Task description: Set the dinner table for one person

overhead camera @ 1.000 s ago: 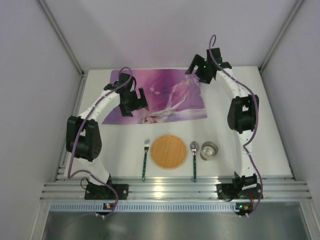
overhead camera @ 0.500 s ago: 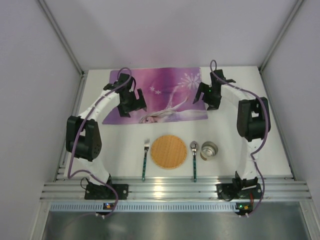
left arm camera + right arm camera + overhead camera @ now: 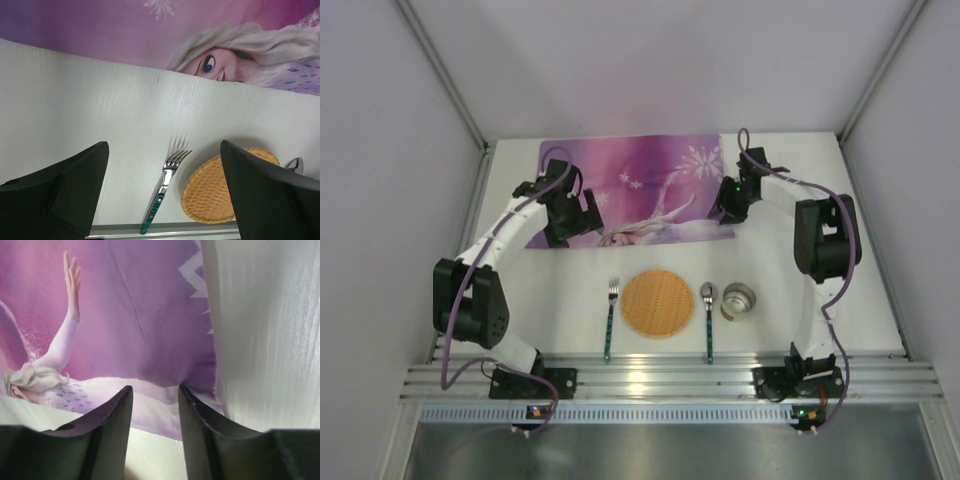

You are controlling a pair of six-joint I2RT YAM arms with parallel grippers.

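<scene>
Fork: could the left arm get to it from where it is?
Probably yes: the open left gripper hangs over the placemat's near left part, just beyond and left of the fork, with nothing between them.

Open tabletop (image 3: 570,268) strip nearside of placemat (image 3: 630,180), then fork (image 3: 610,318), woven plate (image 3: 658,303), spoon (image 3: 708,320), cup (image 3: 738,299) in a row

The desk (image 3: 865,270) is plain white with a fine ribbed grain; the placemat (image 3: 640,172) runs from deep purple to pink, printed with white snowflakes and a blond cartoon girl in pale blue; the round woven mat (image 3: 658,303) is orange-tan wicker; the fork (image 3: 609,322) and spoon (image 3: 708,322) have silver heads and teal-green handles; the cup (image 3: 738,298) is shiny silver; the left pincer (image 3: 164,150) and right pincer (image 3: 155,390) are black; the left arm (image 3: 505,228) and right arm (image 3: 782,192) are white with black joints and purple cables; the rail (image 3: 660,378) is ribbed silver; the walls (image 3: 380,150) are pale grey.
</scene>
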